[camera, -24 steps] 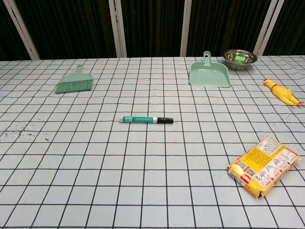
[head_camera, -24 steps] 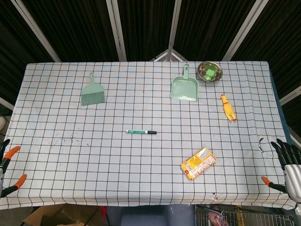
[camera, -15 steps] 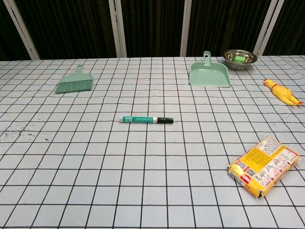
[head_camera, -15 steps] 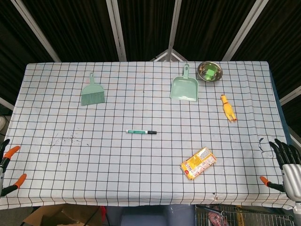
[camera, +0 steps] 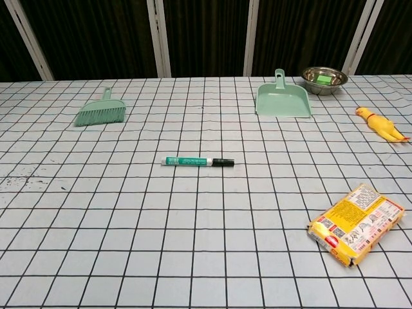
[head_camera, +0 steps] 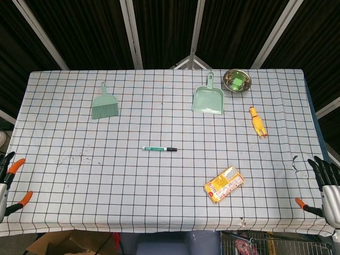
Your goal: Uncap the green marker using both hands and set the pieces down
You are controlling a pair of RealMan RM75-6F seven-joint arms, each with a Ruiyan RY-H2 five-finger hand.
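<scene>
The green marker (head_camera: 157, 149) (camera: 193, 161) lies flat near the middle of the checked tablecloth, its black cap (head_camera: 172, 150) (camera: 224, 161) on and pointing right. Only the head view shows my hands. My left hand (head_camera: 7, 180) hovers at the table's near-left edge, partly cut off by the frame, with its orange-tipped fingers apart and nothing in them. My right hand (head_camera: 325, 179) sits at the near-right edge, dark fingers spread, also holding nothing. Both hands are far from the marker.
A green brush (head_camera: 104, 104) lies at the back left. A green dustpan (head_camera: 208, 99), a steel bowl (head_camera: 236, 81) and a yellow rubber chicken (head_camera: 257, 121) lie at the back right. A yellow snack pack (head_camera: 224, 184) sits right of and nearer than the marker.
Both hands have shifted only slightly at the table's near corners. The marker has not moved.
</scene>
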